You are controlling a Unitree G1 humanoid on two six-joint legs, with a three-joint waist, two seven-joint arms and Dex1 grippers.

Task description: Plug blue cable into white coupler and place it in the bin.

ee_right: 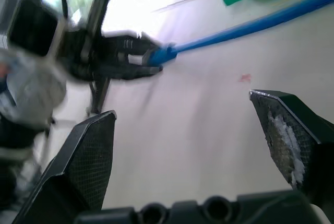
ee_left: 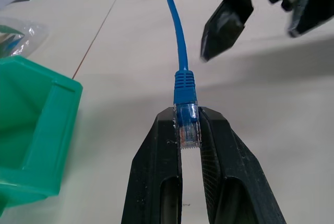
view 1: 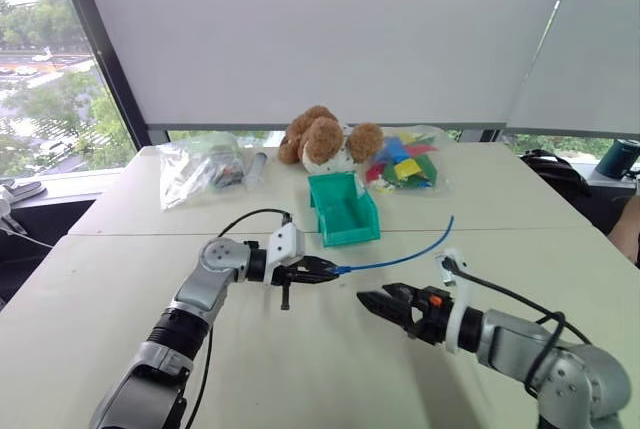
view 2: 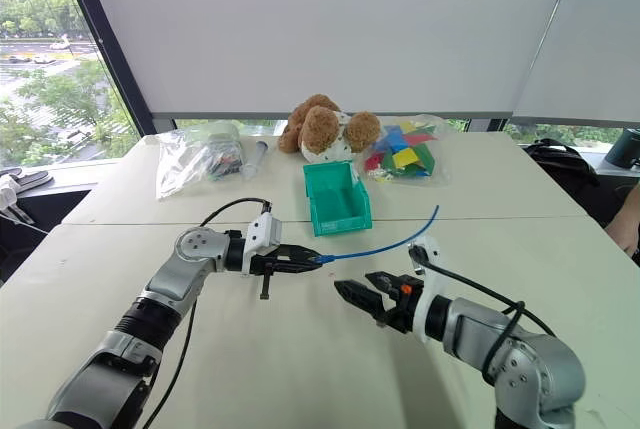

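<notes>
My left gripper is shut on the clear plug of the blue cable and holds it well above the table. The cord arcs away to the right, and its far end rises near my right arm. My right gripper hovers a little to the right of the plug, open and empty, pointing toward the left gripper. The teal bin stands upright just behind the left gripper, its inside bare as far as I can see. The white coupler is out of view.
A teddy bear sits behind the bin. To its right lies a clear bag of coloured pieces, and another clear bag lies at the back left. A person's arm shows at the right edge.
</notes>
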